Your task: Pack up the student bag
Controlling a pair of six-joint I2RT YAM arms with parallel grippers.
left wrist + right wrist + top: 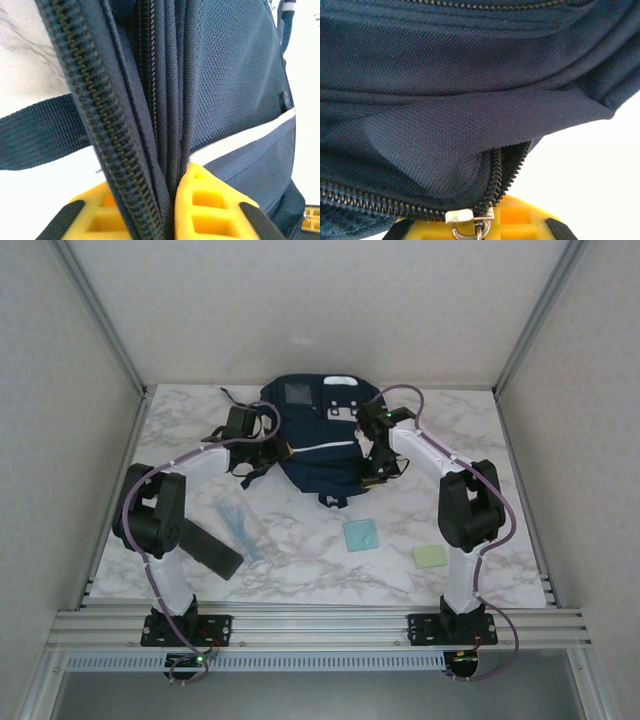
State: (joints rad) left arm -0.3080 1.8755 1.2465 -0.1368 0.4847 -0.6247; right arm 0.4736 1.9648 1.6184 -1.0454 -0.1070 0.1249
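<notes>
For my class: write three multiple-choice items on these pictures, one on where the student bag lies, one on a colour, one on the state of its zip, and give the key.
1. Where does the student bag lie?
A. at the far middle of the table
B. at the near edge by the arm bases
C. hanging off the left side

2. What colour is the small pad beside the right arm?
A. red
B. green
C. black

3. How is the zip at the right gripper?
A. shut all along
B. partly open
C. torn out of the fabric

Key: 1 A, the top view has it centred at the far end; 2 B, the pad is pale green; 3 B, the teeth part at the zipper pull.
</notes>
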